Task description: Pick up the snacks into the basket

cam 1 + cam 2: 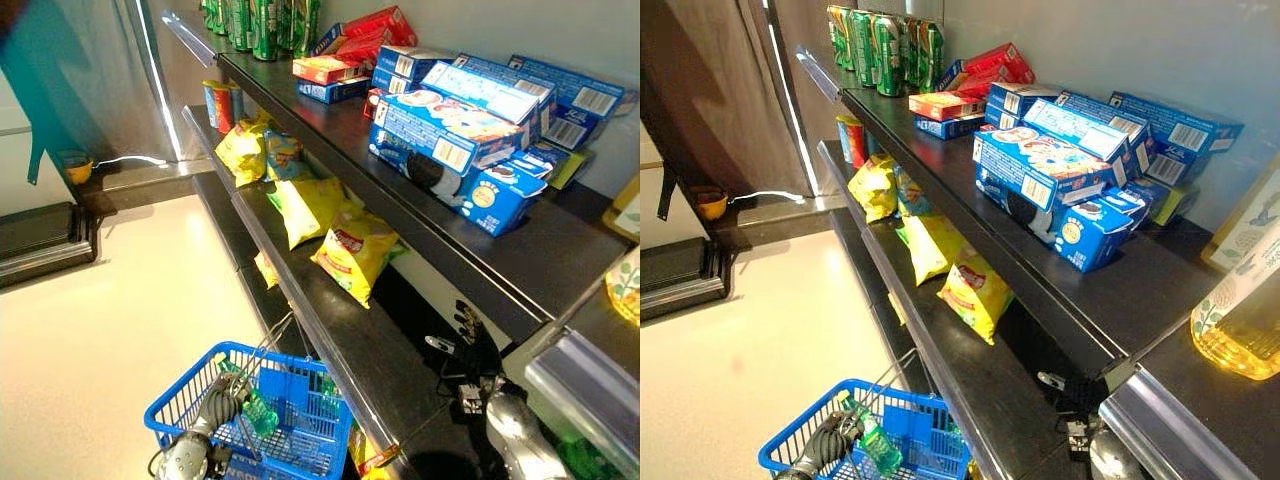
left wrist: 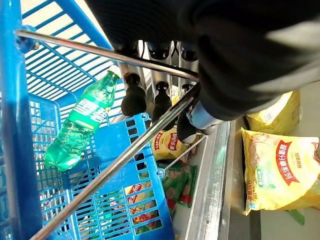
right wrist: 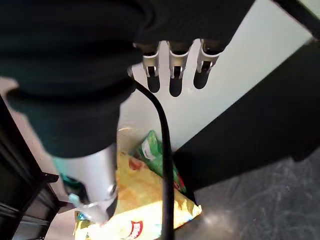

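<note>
My left hand [image 2: 155, 95] is curled round the basket [image 1: 190, 400] handle at seven o'clock; my right hand [image 3: 172, 65] hangs released. Chip bags [image 1: 352, 250] at twelve o'clock remain shelved, so little is done.

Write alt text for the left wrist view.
The left hand curls its fingers round the wire handle of a blue basket holding a green bottle. Yellow snack bags lie on the shelf beside it.
</note>
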Robot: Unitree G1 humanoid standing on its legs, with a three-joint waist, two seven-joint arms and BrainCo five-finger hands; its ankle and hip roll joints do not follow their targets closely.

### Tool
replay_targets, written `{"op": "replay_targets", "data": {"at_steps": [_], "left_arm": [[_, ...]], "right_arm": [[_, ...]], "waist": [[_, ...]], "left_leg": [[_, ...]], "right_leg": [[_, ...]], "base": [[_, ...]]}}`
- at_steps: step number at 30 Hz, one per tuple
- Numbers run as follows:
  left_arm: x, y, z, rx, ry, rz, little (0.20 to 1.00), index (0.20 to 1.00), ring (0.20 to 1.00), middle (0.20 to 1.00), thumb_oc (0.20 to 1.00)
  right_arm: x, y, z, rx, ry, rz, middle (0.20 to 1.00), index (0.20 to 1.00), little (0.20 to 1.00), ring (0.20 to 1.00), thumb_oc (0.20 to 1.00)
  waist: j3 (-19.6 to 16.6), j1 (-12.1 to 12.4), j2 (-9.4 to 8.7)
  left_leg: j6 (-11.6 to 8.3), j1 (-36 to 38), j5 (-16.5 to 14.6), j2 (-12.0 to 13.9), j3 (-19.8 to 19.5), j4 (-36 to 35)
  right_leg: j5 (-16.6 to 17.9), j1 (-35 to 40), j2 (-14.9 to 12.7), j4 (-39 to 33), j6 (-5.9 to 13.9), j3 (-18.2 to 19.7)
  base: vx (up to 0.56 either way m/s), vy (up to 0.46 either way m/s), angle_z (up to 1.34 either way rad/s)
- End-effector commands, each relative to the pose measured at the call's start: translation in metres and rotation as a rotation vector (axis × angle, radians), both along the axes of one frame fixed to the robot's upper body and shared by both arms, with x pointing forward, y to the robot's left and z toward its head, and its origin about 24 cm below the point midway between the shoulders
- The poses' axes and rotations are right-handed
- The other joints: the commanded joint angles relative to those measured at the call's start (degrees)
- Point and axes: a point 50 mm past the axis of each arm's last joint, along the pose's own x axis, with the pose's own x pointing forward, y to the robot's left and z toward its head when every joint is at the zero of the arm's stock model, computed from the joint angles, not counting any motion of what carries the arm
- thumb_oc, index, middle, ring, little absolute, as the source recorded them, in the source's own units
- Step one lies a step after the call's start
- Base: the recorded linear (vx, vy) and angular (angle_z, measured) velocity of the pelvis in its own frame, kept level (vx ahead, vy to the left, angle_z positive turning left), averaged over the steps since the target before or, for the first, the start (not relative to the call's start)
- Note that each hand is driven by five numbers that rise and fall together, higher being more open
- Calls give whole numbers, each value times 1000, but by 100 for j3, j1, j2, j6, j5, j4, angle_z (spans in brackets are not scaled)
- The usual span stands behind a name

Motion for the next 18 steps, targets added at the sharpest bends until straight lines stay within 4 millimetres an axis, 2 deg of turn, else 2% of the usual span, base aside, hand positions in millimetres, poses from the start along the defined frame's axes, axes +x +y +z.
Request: {"op": "replay_targets", "data": {"at_steps": [1,13,16,17,18], "left_arm": [[43,-32,77,-83,-438,-134,200,200,200,200,200],[43,-26,78,-73,-449,-97,200,200,200,200,200],[42,-24,78,-66,-454,-94,200,200,200,200,200],[40,-20,80,-62,-463,-77,200,200,200,200,200],[40,-20,80,-62,-463,-77,200,200,200,200,200]], "right_arm": [[14,8,17,-14,-95,17,1000,1000,1000,1000,1000],[15,10,14,-3,-84,27,1000,1000,1000,1000,1000],[15,10,13,-8,-80,29,1000,1000,1000,1000,1000],[17,11,14,-7,-83,30,1000,1000,1000,1000,1000],[17,11,14,-7,-83,30,1000,1000,1000,1000,1000]], "waist": [[-451,-34,-141],[-389,-70,-157],[-351,-44,-98],[-291,-22,-64],[-292,-22,-65]], "left_leg": [[-323,-25,-681,3,98,334],[-280,18,-656,-16,92,271],[-228,15,-669,-14,13,319],[-212,-20,-634,-9,-95,359],[-212,-21,-636,-9,-94,361]], "right_leg": [[585,-262,-426,160,756,78],[867,-451,-403,430,842,291],[835,-591,-331,786,827,390],[740,-710,-147,1068,807,535],[735,-715,-147,1077,806,537]], "base": [[0,0,0],[-5,6,-2],[-12,-1,1],[-30,-11,3],[-34,-37,12]]}}
